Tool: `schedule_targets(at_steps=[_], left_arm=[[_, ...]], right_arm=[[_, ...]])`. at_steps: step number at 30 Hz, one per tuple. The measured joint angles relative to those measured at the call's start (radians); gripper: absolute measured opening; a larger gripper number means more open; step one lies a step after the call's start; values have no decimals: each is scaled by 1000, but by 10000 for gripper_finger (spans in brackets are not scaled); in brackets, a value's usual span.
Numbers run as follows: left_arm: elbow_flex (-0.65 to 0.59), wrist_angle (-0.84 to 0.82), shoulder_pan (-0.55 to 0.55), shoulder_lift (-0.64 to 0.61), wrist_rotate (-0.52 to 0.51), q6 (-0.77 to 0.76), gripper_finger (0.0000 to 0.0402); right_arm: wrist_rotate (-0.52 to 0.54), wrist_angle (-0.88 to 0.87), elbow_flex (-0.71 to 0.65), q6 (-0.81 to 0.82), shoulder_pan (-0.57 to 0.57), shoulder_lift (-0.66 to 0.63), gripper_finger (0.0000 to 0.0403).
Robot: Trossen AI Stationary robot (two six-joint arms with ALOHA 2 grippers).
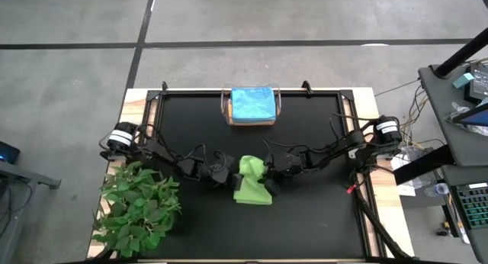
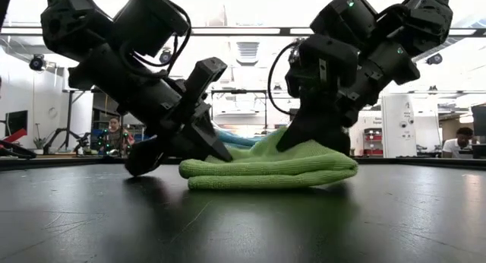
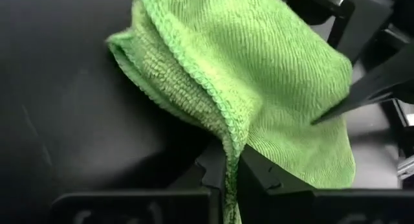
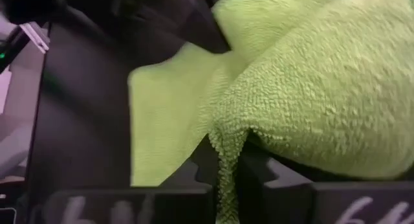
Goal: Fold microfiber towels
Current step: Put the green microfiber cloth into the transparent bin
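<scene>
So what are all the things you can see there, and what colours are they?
Lime green towel: one, lime green, folded in layers on the middle of the black table top, between the two arms.
Blue towel: one, light blue, folded, in the clear bin at the table's far edge.
Leafy plant: one, green, at the table's near left corner.
People: two, far off in the room behind, seen only in the low view.
Left pincer: dark, shut on a hem of the lime green towel.
Right pincer: dark, shut on another edge of it.
</scene>
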Motion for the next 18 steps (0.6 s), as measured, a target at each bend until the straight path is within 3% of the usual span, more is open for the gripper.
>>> schedule_targets(at_steps=[6,12,18], left_arm=[[1,8,12,-68,-55,124,2],[2,4,73,-172,-56,282,2],[8,8,169,-254,-56,390,2]], right_arm=[[54,-55,0,-73,-17,-79,15],[59,-114,0,-157,-103,-179,14],[59,-319,89,-342,-216,-270,13]])
